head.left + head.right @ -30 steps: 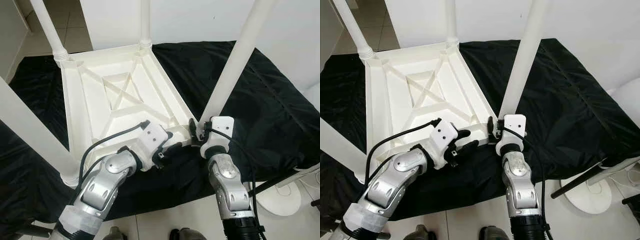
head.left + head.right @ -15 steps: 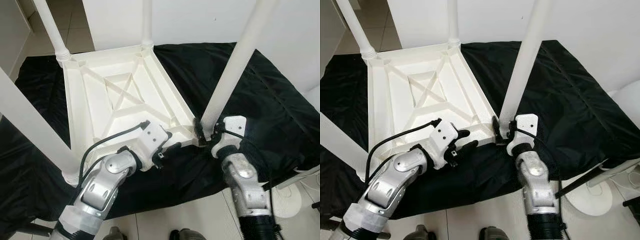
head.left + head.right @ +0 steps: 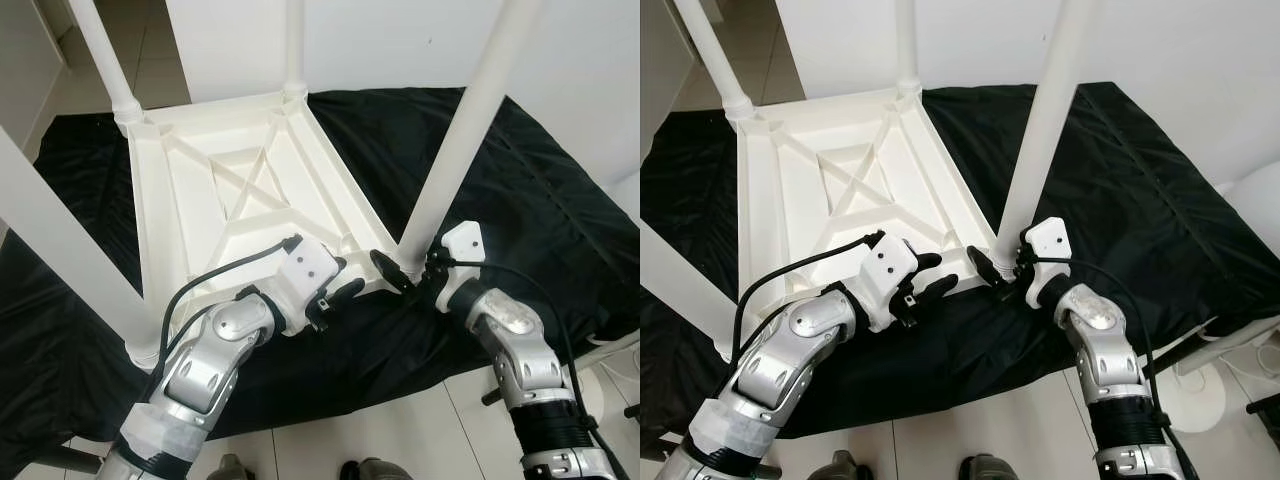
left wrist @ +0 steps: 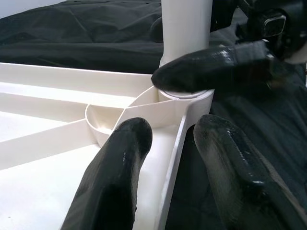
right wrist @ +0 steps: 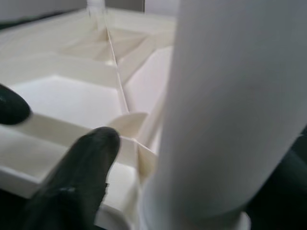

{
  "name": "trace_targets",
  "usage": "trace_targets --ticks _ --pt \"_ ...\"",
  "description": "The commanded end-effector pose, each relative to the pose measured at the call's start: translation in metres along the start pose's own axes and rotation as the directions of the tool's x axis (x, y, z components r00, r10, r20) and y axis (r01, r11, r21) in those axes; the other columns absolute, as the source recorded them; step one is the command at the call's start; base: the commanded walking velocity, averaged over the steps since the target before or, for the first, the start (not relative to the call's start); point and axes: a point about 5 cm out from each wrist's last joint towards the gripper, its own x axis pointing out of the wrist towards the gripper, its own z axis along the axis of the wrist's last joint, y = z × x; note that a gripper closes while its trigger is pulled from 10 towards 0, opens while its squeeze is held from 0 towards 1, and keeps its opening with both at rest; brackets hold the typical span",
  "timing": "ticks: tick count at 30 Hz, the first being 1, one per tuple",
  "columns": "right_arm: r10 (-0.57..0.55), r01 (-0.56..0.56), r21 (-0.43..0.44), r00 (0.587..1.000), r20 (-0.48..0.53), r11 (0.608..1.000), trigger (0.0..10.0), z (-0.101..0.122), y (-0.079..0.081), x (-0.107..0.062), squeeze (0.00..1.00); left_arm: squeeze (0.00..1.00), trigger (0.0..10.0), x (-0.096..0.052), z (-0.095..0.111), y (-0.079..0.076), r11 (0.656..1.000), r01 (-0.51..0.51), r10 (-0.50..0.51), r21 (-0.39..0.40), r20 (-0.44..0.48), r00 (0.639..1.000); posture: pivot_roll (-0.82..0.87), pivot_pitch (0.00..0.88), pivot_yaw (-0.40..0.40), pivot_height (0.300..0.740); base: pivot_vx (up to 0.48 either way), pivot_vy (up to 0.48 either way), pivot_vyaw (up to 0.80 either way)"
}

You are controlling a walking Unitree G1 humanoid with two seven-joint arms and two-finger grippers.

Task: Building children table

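Observation:
A white plastic children's table point(image 3: 200, 200) lies upside down on a black cloth, its legs pointing up. My left gripper point(image 3: 340, 282) is at the near rim, open, with one finger on each side of the rim point(image 4: 172, 153). My right gripper point(image 3: 402, 272) is at the foot of the near right leg point(image 3: 450, 160), where the leg enters its corner socket. Its fingers lie on either side of the leg, one finger point(image 4: 211, 69) pressed across the base. In the right wrist view the leg point(image 5: 225, 110) stands right beside a finger point(image 5: 81, 167).
The black cloth point(image 3: 540, 170) covers the work table under the children's table. Other legs rise at the far left point(image 3: 105, 60), far middle point(image 3: 292, 45) and near left point(image 3: 50, 240). A white round stand base point(image 3: 1185, 390) sits on the tiled floor point(image 3: 400, 430) at my right.
My right forearm has swung out to the right and its wrist has turned, while the gripper stayed at the leg's foot. The left gripper has stayed at the rim.

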Motion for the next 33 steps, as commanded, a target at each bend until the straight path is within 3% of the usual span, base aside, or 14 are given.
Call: trace_targets --ticks 1,3,4,9,10,11,12,18,21,27,33 --pt "0.042 -0.043 -0.029 0.999 -0.031 0.999 2.0 -0.005 0.001 0.003 0.0 0.0 10.0 0.001 0.0 0.003 1.0 -0.026 0.026 0.013 0.0 1.0 -0.07 0.027 -0.005 0.74 0.0 0.0 0.0" --pt "0.042 -0.043 -0.029 0.999 -0.031 0.999 2.0 -0.005 0.001 0.003 0.0 0.0 10.0 0.001 0.0 0.003 1.0 -0.026 0.026 0.013 0.0 1.0 -0.07 0.027 -0.005 0.74 0.0 0.0 0.0" --pt "0.042 -0.044 -0.032 0.998 -0.043 0.999 0.0 -0.006 -0.001 0.003 0.0 0.0 10.0 0.001 0.001 0.004 0.999 -0.028 0.028 0.016 0.001 1.0 -0.07 0.027 -0.005 0.74 0.0 0.0 0.0" --pt "0.052 -0.059 -0.068 0.994 -0.092 0.996 0.0 -0.014 -0.008 -0.005 0.0 0.0 10.0 0.003 0.0 0.007 0.999 -0.039 0.039 0.025 -0.001 0.999 -0.08 0.022 -0.01 0.74 0.0 0.0 0.0" --pt "0.042 -0.049 -0.062 0.994 -0.098 0.997 3.7 -0.015 -0.01 -0.006 0.0 0.0 10.0 0.003 0.0 0.006 0.999 -0.038 0.038 0.025 0.0 0.999 -0.08 0.017 -0.009 0.74 0.0 0.0 0.0" --pt "0.035 -0.04 -0.055 0.994 -0.1 0.998 3.7 -0.016 -0.011 -0.006 0.0 0.0 10.0 0.004 0.0 0.006 0.999 -0.037 0.037 0.025 0.0 0.999 -0.08 0.017 -0.009 0.74 0.0 0.0 0.0" --pt "0.024 -0.028 -0.042 0.995 -0.093 0.999 10.0 -0.016 -0.011 -0.006 0.0 0.0 10.0 0.004 0.001 0.006 0.999 -0.036 0.036 0.025 0.002 0.999 -0.08 0.016 -0.01 0.74 0.0 0.0 0.0" --pt "-0.047 0.045 -0.019 0.996 -0.079 0.999 10.0 -0.017 -0.009 -0.003 0.0 0.0 10.0 0.006 0.001 0.006 0.999 -0.032 0.032 0.026 0.005 0.999 -0.08 0.015 -0.01 0.74 0.0 0.0 0.0" --pt "-0.15 0.15 -0.001 0.987 -0.064 0.989 10.0 -0.019 0.008 0.0 0.0 0.0 10.0 0.006 0.0 0.004 1.0 -0.023 0.023 0.022 0.005 1.0 -0.08 0.016 -0.011 0.74 0.0 0.0 0.0" --pt "-0.244 0.244 -0.003 0.97 -0.02 0.97 10.0 -0.013 0.018 0.002 0.0 0.0 10.0 0.006 0.001 0.003 1.0 -0.018 0.017 0.024 0.014 1.0 -0.08 0.014 -0.01 0.74 0.0 0.0 0.0" --pt "-0.433 0.435 0.039 0.9 -0.046 0.9 10.0 -0.014 0.031 0.002 0.0 0.0 10.0 0.007 0.002 0.004 1.0 -0.02 0.019 0.022 0.019 1.0 -0.08 0.008 -0.01 0.74 0.0 0.0 0.0"
